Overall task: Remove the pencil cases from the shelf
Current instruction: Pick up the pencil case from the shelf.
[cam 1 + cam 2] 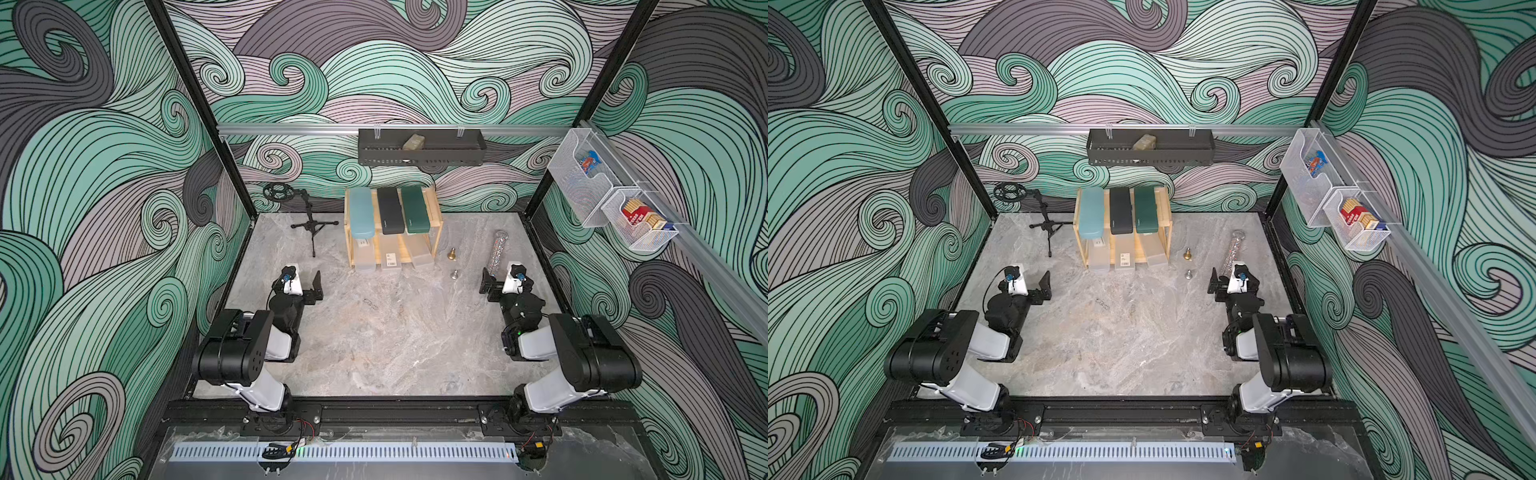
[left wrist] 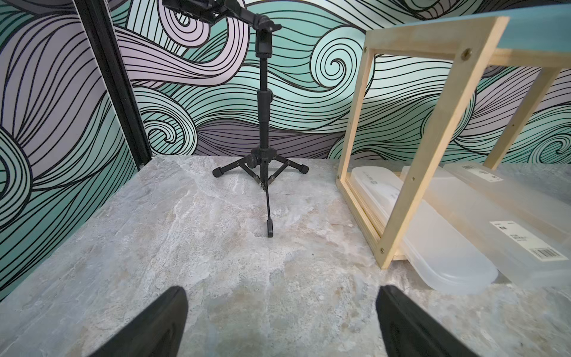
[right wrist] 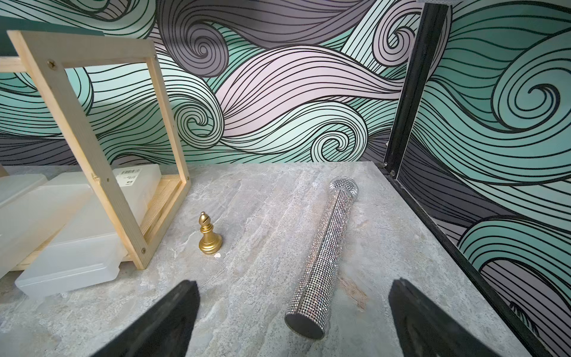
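Standing at the back of the table (image 1: 395,332), the shelf (image 1: 435,210) carries the teal-blue case (image 1: 360,212), black case (image 1: 390,210) and dark green case (image 1: 415,208) side by side on its top tier. Three frosted cases (image 1: 390,259) lie on the lower tier, jutting forward. The left gripper (image 2: 278,293) and right gripper (image 3: 295,284) both gape wide with nothing in them, well apart from the shelf.
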Robot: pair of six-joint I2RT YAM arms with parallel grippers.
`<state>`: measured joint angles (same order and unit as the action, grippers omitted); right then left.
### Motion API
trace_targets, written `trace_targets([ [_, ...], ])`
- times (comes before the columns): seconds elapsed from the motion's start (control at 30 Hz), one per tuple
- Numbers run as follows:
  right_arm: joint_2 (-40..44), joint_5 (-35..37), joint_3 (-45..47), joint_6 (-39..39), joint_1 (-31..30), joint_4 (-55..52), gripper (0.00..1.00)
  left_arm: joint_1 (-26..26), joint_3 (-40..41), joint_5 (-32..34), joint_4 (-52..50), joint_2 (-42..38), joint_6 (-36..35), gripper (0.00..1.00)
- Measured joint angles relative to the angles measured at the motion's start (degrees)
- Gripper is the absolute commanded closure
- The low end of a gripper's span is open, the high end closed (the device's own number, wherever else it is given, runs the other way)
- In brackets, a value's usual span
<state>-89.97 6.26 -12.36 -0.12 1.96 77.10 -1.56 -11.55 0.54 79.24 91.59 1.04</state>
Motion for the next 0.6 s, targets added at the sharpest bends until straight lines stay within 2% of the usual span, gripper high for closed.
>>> trace_targets([
  [0.6,-0.02,0.0,0.02,0.0,0.0,0.02,0.0,0.0,0.0,-0.7,0.0,0.0,0.02,0.01],
])
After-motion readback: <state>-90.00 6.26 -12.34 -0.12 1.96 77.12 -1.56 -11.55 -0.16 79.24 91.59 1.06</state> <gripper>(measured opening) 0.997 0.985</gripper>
